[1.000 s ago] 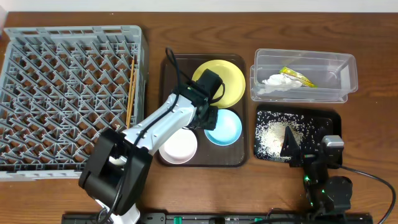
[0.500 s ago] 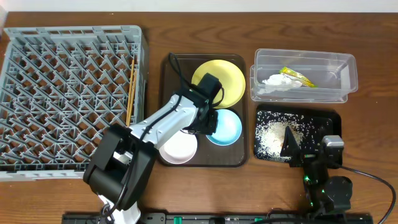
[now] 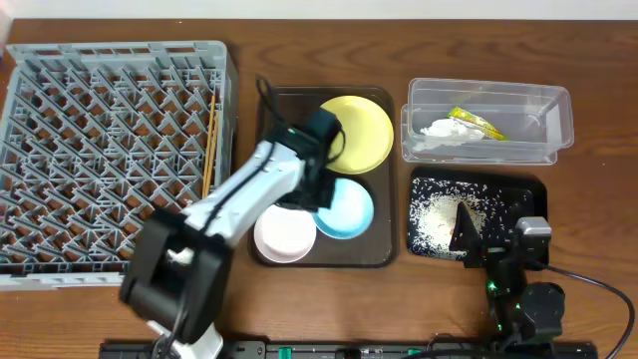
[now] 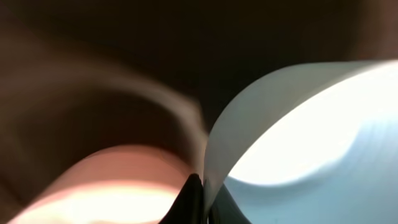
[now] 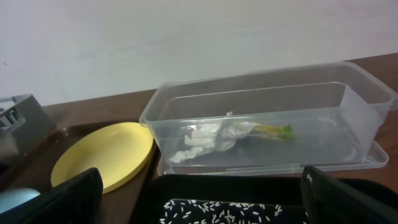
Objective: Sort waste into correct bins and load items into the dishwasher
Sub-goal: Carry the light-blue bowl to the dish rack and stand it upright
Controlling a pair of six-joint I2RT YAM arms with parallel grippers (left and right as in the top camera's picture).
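Light-blue bowl [image 3: 349,211], at the brown tray's [image 3: 384,256] near end just beside the white bowl [image 3: 282,237], is rim-clamped by the left claw [image 3: 320,191]. The right claw [image 3: 498,242] hangs spread over the rice-strewn black tray [image 3: 518,189]. Behind are the yellow plate [image 3: 367,135] and the clear tub [image 3: 558,125].

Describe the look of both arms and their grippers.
The left arm has white links, bulky black joints and a black cable looping by its black left gripper. The right arm is black, with small green lights, a thin black wire trailing right, and a right gripper with black fingers.
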